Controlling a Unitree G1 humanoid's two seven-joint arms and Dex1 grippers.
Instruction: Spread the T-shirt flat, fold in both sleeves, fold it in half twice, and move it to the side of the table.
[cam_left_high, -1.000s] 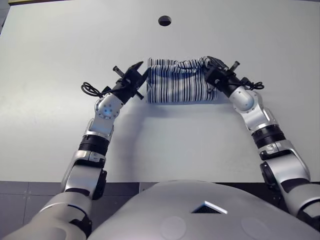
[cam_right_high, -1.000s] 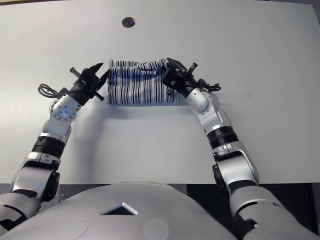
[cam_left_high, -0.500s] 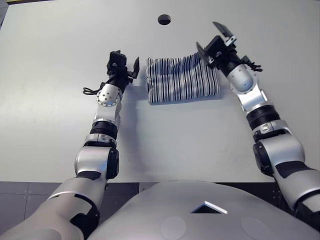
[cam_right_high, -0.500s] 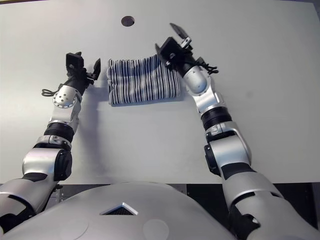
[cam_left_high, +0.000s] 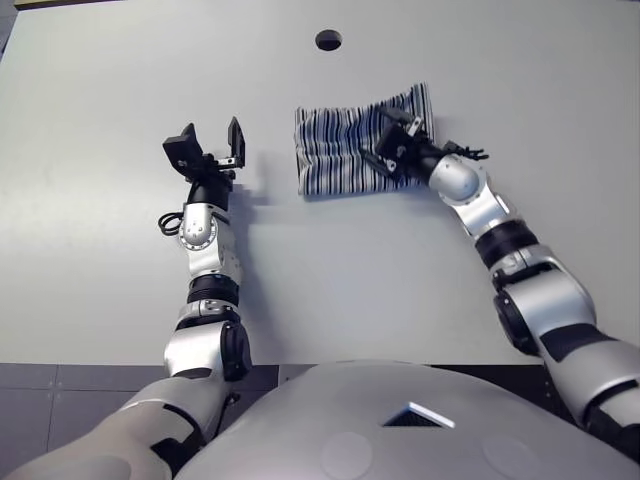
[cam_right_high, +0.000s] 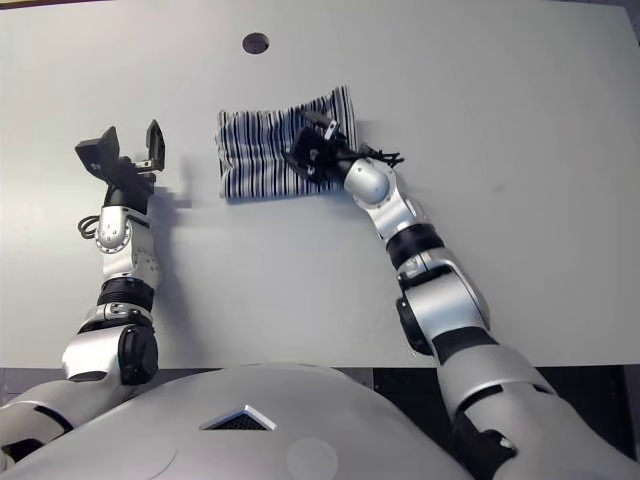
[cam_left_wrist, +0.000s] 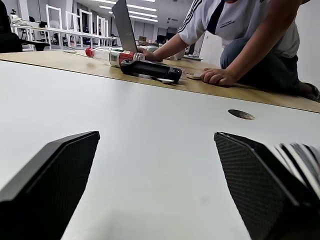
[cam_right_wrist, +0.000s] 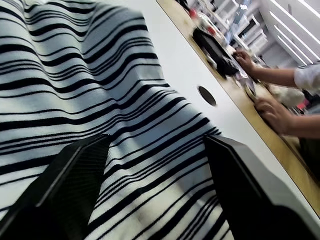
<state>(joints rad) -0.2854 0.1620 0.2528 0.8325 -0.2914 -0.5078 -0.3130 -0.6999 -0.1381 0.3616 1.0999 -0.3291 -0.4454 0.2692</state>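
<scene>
Seemingly soft, light and apt to unfold, the folded striped T-shirt lies on the tabletop directly beneath the partly open right hand, which should pinch all layers at its near edge; the left hand, more open, hangs well apart.

One striped T-shirt, one table, one hole.

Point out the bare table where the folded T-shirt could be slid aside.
Bare table runs from the T-shirt to the right edge, and from the left gripper to the left edge; also the near strip between both arms. Crowded: the right gripper over the T-shirt.
</scene>
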